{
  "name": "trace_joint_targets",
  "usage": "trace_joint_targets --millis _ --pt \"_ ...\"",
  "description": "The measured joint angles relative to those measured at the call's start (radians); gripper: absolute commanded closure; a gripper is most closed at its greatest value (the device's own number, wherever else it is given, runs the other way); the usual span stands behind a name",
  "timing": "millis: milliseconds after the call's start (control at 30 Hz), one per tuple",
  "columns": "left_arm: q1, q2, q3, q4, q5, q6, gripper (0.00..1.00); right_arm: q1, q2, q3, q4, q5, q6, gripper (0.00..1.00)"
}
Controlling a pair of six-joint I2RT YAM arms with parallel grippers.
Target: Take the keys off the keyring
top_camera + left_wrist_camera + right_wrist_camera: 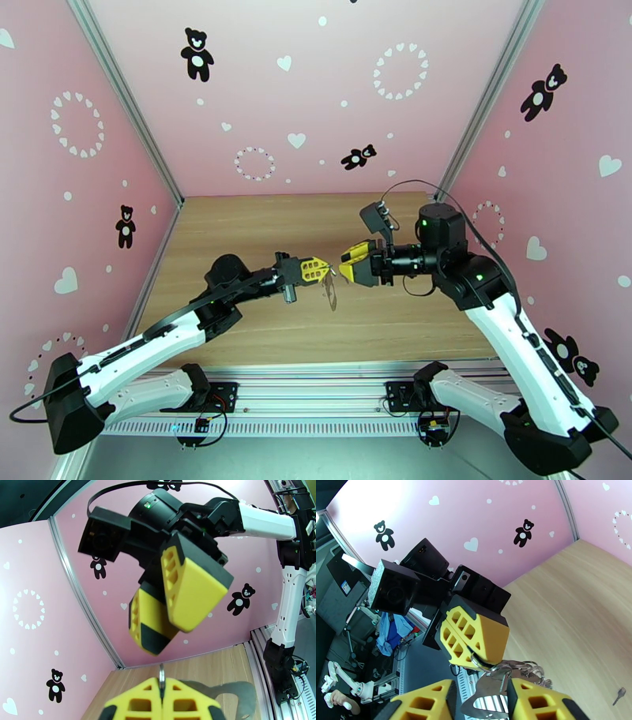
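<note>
Task partly done, by my reading; one small dark key lies loose on the desk, at 4 o'clock in the right wrist view, well apart from both tools; the other key I cannot make out among the rings, so whether it is on or off is unsettled.

Keyring hangs in the air over mid-desk; left tool is clamped tight on its thin upper edge, fingers together with only the metal between them; from the top camera the loop dangles at 5 o'clock from that tool.

Right tool faces it from 3 o'clock, fingers spread wide, holding nothing; the flat silvery plate of the loop hangs just beyond their tips; contact cannot be told.

Look of the keyring: thin grey metal; flat oval body with a cutout; a tangle of small rings and chain at its 2 o'clock end; shiny, likely slippery, free to swing.
</note>
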Motion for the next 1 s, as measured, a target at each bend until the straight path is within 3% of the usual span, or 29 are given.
trace_joint_targets --millis 433,567,867,1000 --pt "0.006 0.000 0.008 0.000 0.032 -0.011 1.00 -0.013 0.002 -0.079 0.087 -0.107 -0.084 0.49" --pt "0.007 0.001 0.015 0.000 0.039 -0.017 1.00 -0.014 0.034 -0.083 0.121 -0.135 -0.100 0.41" --pt "0.012 0.025 0.032 0.000 0.058 -0.023 1.00 0.010 0.078 -0.091 0.187 -0.217 -0.106 0.41" --pt "0.013 0.029 0.042 -0.002 0.068 -0.023 1.00 0.025 0.102 -0.086 0.150 -0.235 -0.146 0.47"
